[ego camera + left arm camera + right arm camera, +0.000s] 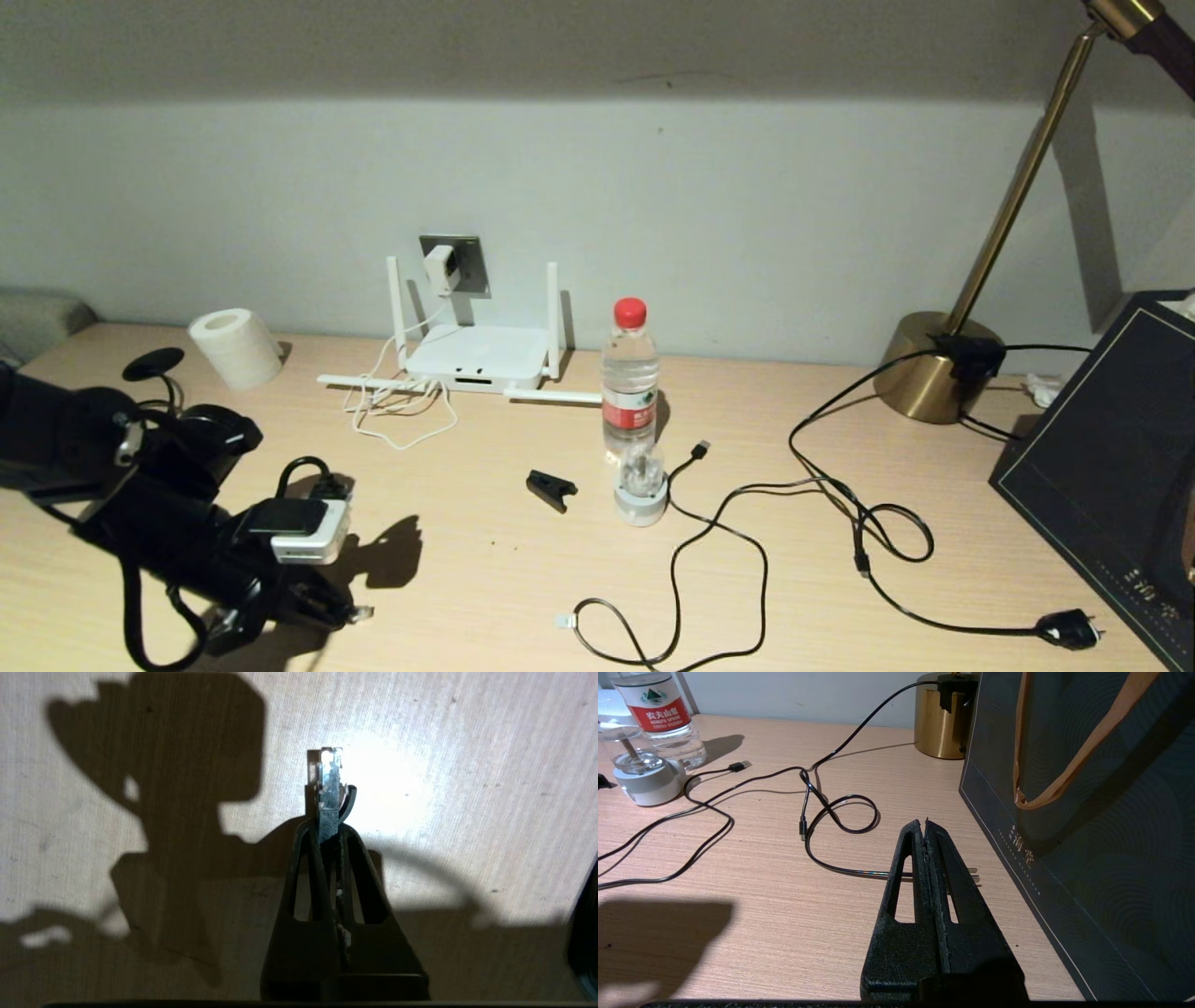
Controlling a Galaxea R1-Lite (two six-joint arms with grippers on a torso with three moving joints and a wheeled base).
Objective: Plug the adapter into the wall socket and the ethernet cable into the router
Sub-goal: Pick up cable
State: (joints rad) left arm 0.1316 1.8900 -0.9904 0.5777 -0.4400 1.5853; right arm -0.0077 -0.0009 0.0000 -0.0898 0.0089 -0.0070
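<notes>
The adapter (439, 269) already sits in the wall socket (464, 264), its thin white cord dropping to the router (479, 358) just below, so the power half of the job looks done. What remains is the ethernet cable (329, 795). The left tool (329, 826) is clamped on the black boot of it, with the clear clip plug sticking straight out past the fingertips, low over the surface (523, 579) at the near left.

From where the left tool (322, 611) hangs, the router lies well apart, farther back toward the wall and somewhat to the right. Its row of ports faces the near side, toward the robot. The plug's long axis runs in line with the fingers and now points roughly across the surface to the right, so I would judge the wrist has to turn until the plug points at the wall, squarely at the port row.

The right tool (927, 826) is closed on nothing, parked far right beside a dark paper bag (1087, 826). The left arm is nearer.
</notes>
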